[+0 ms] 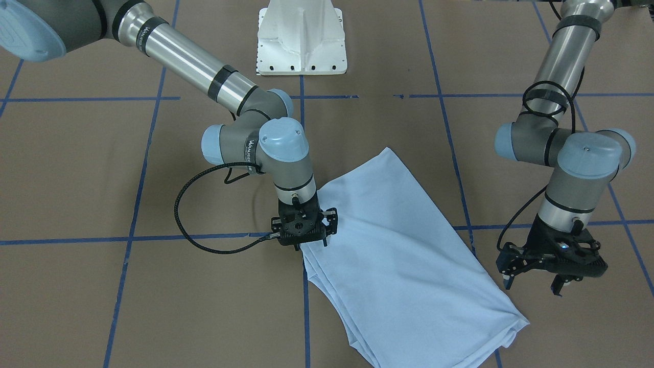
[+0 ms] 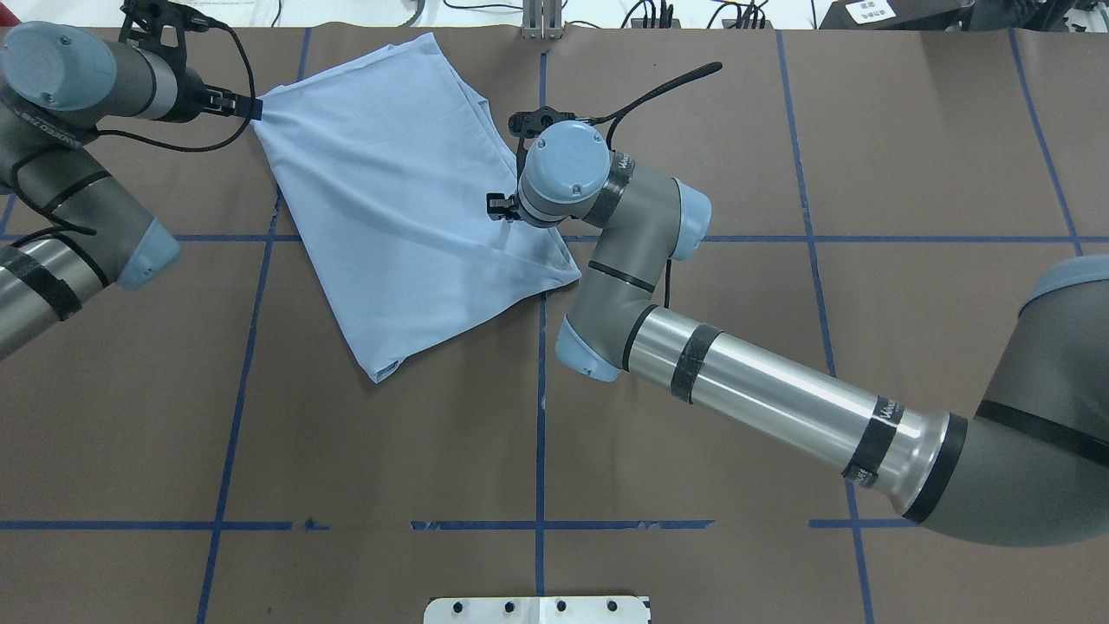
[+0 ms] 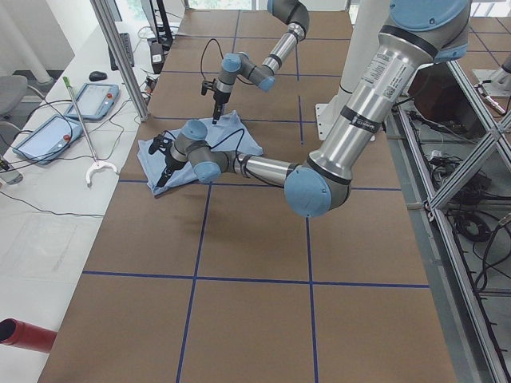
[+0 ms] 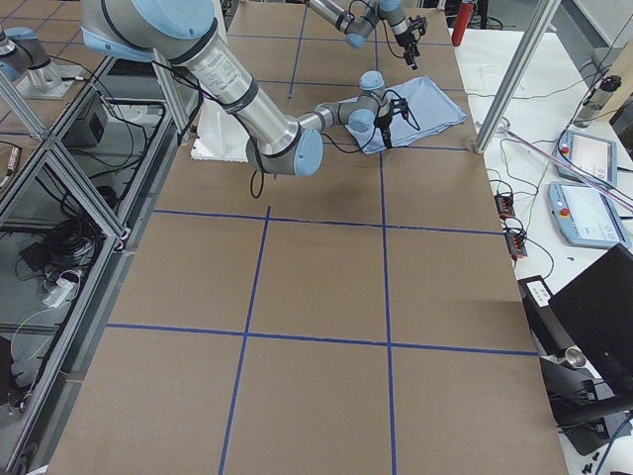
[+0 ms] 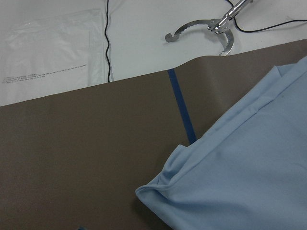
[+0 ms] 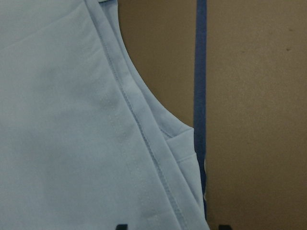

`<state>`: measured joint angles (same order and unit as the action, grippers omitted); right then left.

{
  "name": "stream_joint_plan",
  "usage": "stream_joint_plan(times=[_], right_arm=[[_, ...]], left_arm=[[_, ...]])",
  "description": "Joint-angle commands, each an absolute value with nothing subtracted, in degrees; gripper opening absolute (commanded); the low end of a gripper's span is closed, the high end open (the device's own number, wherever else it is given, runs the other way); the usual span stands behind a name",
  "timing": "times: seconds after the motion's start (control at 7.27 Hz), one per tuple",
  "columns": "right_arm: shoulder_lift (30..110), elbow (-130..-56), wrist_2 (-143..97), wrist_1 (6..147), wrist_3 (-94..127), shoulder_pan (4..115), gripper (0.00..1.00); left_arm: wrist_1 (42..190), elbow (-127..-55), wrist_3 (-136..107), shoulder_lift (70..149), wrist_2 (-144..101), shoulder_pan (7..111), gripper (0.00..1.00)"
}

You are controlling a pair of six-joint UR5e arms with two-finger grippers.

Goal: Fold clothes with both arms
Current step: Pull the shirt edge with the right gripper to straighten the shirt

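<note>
The brown table (image 1: 102, 168), gridded with blue tape (image 6: 200, 72), has the white pedestal base (image 1: 301, 41) on the robot's side. Past its far edge, on a white bench (image 5: 144, 28), I see a metal reacher tool (image 5: 211, 28) and a flat clear plastic bag (image 5: 48, 52); I cannot tell what is in the bag. The pale blue t-shirt (image 1: 409, 245) lies folded and diagonal on the table's far half, with layered stitched hems along one edge. My right gripper (image 1: 309, 246) is down at that edge, jaws apart, straddling the hem. My left gripper (image 1: 534, 283) hovers just beside the shirt's outer corner, jaws spread, holding nothing.
</note>
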<state>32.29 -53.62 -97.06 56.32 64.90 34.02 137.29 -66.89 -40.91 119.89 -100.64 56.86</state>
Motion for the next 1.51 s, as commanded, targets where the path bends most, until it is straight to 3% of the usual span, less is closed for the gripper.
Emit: stream_joint_plan(times=[0.0, 0.14, 0.69, 1.38], right_arm=[[32.26, -53.61, -96.77, 56.43, 64.86, 34.01, 0.17], [32.26, -53.61, -96.77, 56.43, 65.3, 34.01, 0.0], [33.82, -57.19, -96.06, 56.77, 65.83, 33.93, 0.0], [59.18, -87.91, -93.72, 59.5, 66.09, 29.65, 0.0]], left_arm=[[137.29, -66.88, -40.87, 119.88, -100.55, 56.78, 1.0], [137.29, -66.88, -40.87, 119.97, -100.63, 56.78, 1.0], [137.29, -66.88, -40.87, 119.97, -100.63, 56.78, 1.0], [137.37, -66.89, -40.78, 119.97, -100.63, 56.78, 1.0]])
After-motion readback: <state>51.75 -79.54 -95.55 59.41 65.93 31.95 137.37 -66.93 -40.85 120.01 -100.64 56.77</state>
